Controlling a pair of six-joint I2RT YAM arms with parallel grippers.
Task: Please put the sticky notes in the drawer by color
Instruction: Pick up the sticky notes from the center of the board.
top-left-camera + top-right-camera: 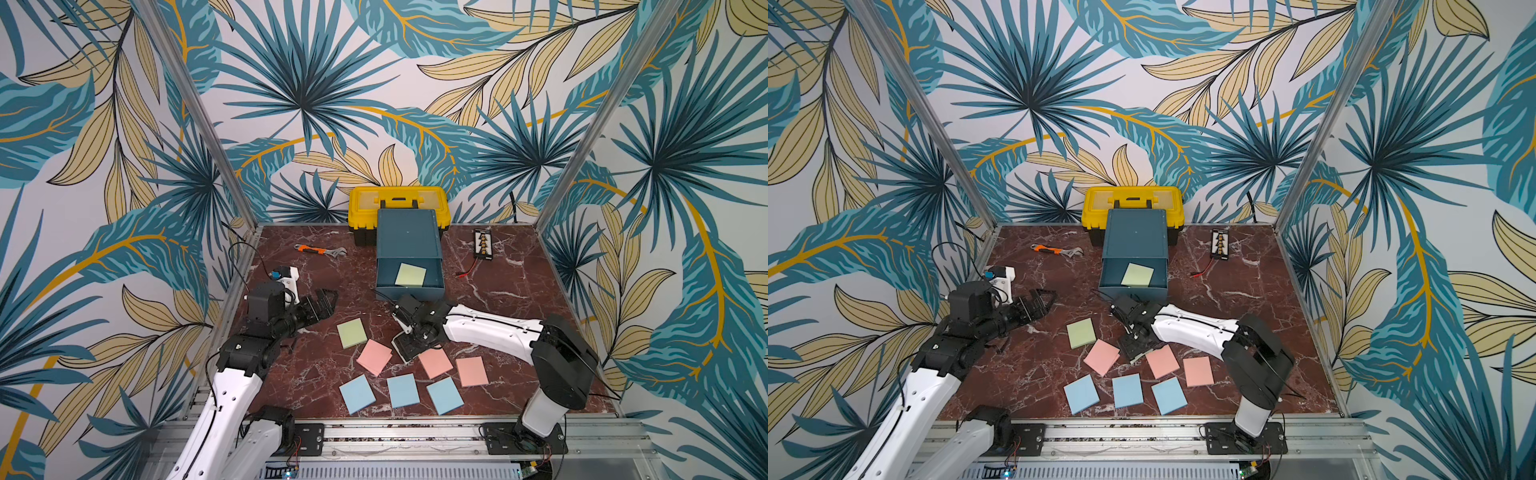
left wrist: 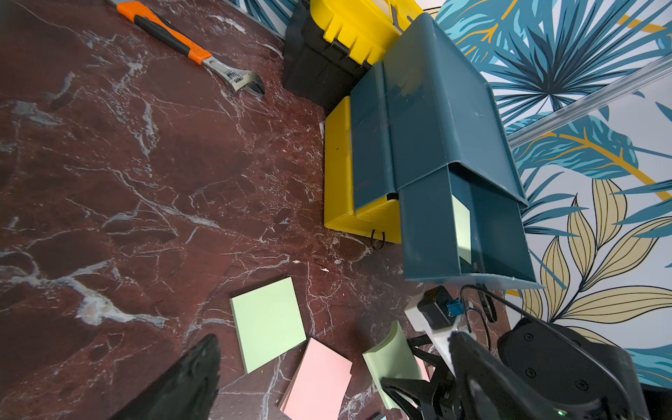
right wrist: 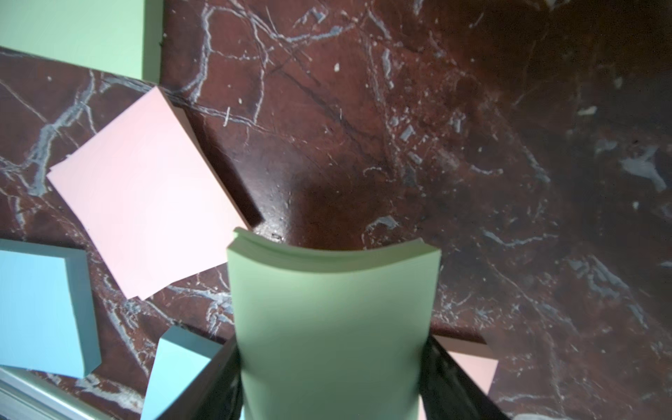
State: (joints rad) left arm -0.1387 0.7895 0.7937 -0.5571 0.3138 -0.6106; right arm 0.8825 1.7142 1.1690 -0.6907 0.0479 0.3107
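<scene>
Dark red marble tabletop point(image 1: 511, 307) fills the lower centre, walled by leaf-print wallpaper point(image 1: 299, 75). The right gripper point(image 3: 329, 378) is clamped on a bowed green pad point(image 3: 331, 309). The left gripper point(image 1: 328, 302) gapes, empty. At upper centre the drawer point(image 1: 409, 245) stands open with a second green pad point(image 1: 410, 275) inside. Seven sticky notes point(image 1: 376, 356) lie below it.

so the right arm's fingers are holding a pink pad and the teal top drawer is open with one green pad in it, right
Not quite. The held pad between the right arm's fingers is light green, not pink; the right wrist view shows it bowed between them. The rest stands: the teal top drawer is open with one green pad in it.
</scene>
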